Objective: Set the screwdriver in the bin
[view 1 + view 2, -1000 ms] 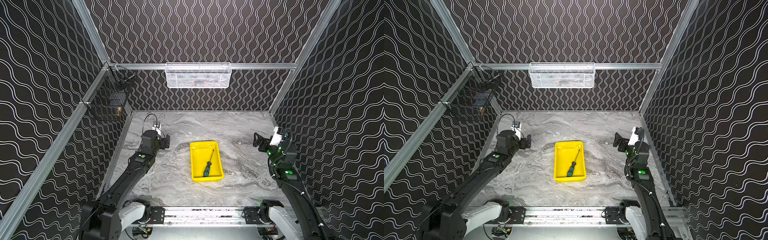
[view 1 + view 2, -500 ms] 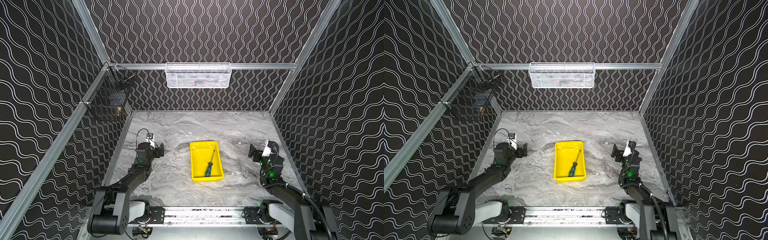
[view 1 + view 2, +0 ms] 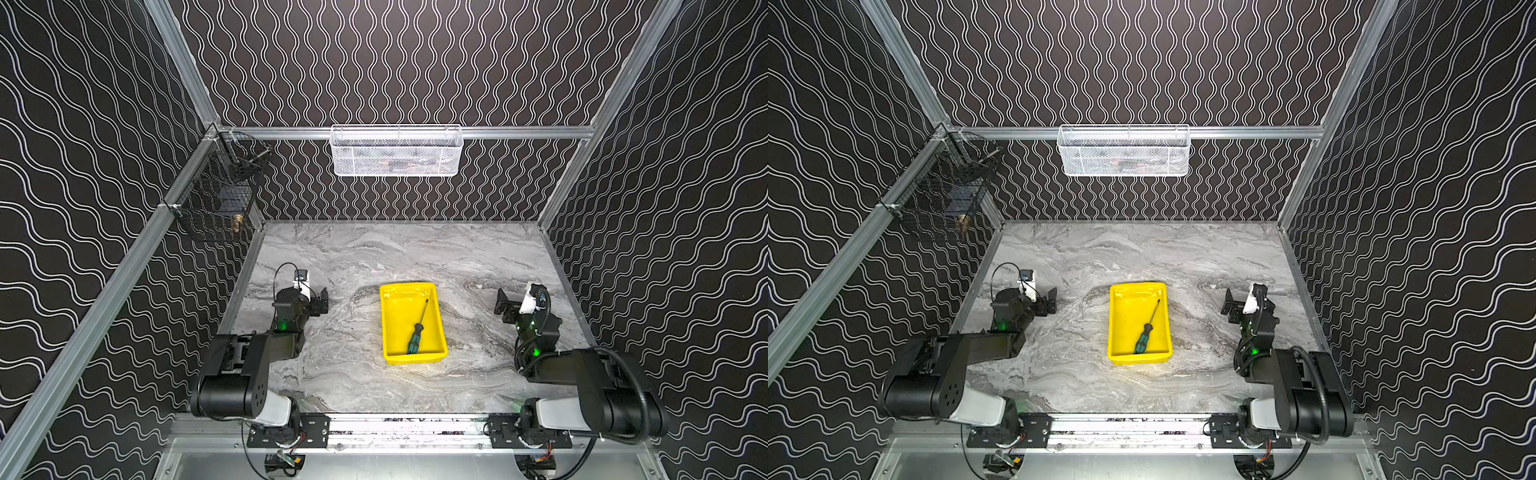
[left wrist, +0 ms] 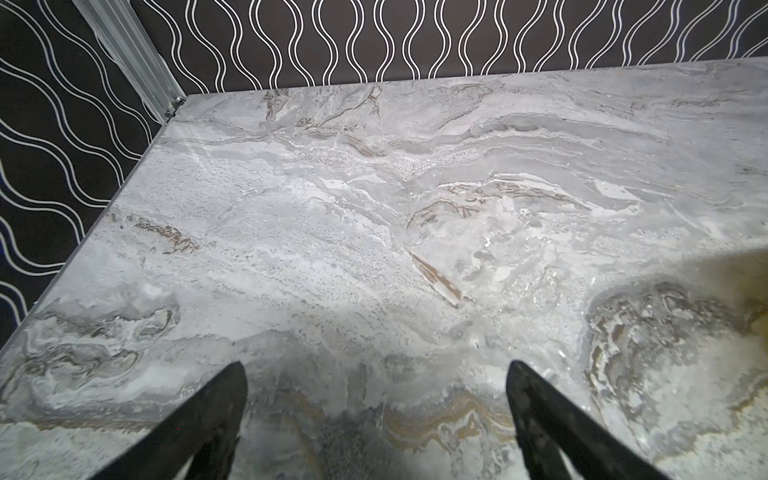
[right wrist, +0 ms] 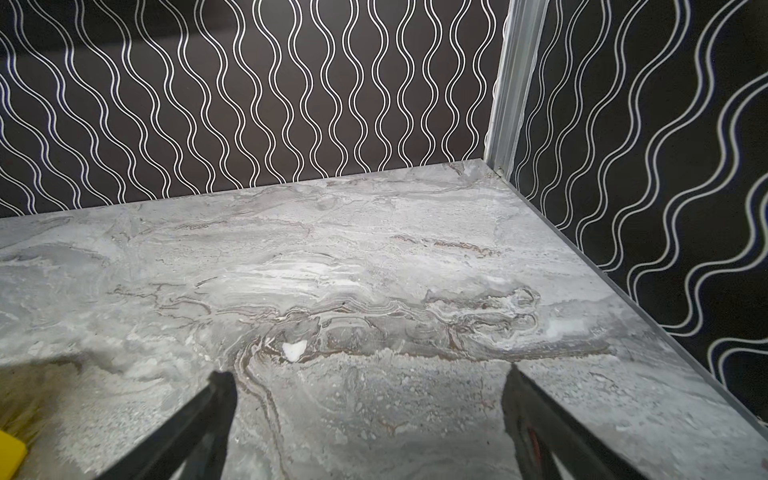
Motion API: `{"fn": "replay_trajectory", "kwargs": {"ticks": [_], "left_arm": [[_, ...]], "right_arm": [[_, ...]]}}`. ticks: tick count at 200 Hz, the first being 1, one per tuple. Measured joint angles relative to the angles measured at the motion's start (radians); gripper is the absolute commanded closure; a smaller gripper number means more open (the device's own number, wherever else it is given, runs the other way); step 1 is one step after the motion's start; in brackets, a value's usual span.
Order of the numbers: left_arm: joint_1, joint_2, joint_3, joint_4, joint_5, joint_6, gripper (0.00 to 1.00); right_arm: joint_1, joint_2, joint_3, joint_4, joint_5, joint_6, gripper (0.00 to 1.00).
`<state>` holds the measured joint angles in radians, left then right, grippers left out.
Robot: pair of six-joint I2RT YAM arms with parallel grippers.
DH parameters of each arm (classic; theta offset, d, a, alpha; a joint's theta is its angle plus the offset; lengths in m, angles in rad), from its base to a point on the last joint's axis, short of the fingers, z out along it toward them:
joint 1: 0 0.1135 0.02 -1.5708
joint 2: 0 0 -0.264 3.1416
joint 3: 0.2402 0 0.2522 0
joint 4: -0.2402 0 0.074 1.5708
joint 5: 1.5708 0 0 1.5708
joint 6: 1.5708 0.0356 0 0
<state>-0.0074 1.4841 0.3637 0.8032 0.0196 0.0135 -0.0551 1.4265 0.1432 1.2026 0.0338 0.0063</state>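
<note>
The screwdriver (image 3: 417, 330) lies inside the bin (image 3: 397, 311) at mid-frame, so the task looks done, while the left claw (image 4: 374, 370) and right claw (image 5: 368, 372) — 2 in all — stand spread wide, empty.

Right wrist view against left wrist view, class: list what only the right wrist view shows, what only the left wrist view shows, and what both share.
Only the right wrist view: a small yellow corner of the bin at the frame's edge, and the right pincer.
Only the left wrist view: the left pincer.
Both: the grey marbled table, black walls with white wavy lines, an aluminium corner post, and pincer jaws wide apart with nothing between them.
</note>
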Motion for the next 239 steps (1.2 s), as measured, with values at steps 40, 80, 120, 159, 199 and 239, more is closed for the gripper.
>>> {"fn": "replay_trajectory", "kwargs": {"ticks": [40, 80, 120, 159, 199, 239], "left_arm": [[0.002, 0.055, 0.005, 0.061, 0.029, 0.014, 0.01], [0.002, 0.113, 0.001, 0.130, 0.050, 0.018, 0.01], [0.002, 0.167, -0.016, 0.192, 0.053, 0.018, 0.01], [0.000, 0.171, -0.003, 0.204, 0.035, 0.019, 0.01], [-0.014, 0.172, -0.001, 0.204, 0.014, 0.026, 0.01], [-0.026, 0.175, 0.013, 0.197, -0.008, 0.041, 0.01]], "right_arm": [[0.000, 0.109, 0.018, 0.073, -0.014, -0.005, 0.01], [0.000, 0.112, 0.105, 0.018, -0.035, -0.016, 0.01], [-0.001, 0.114, 0.122, -0.039, -0.027, -0.014, 0.01], [-0.001, 0.114, 0.122, -0.046, -0.027, -0.014, 0.01], [-0.001, 0.114, 0.122, -0.047, -0.023, -0.014, 0.01], [-0.001, 0.114, 0.122, -0.047, -0.023, -0.014, 0.01]]}}
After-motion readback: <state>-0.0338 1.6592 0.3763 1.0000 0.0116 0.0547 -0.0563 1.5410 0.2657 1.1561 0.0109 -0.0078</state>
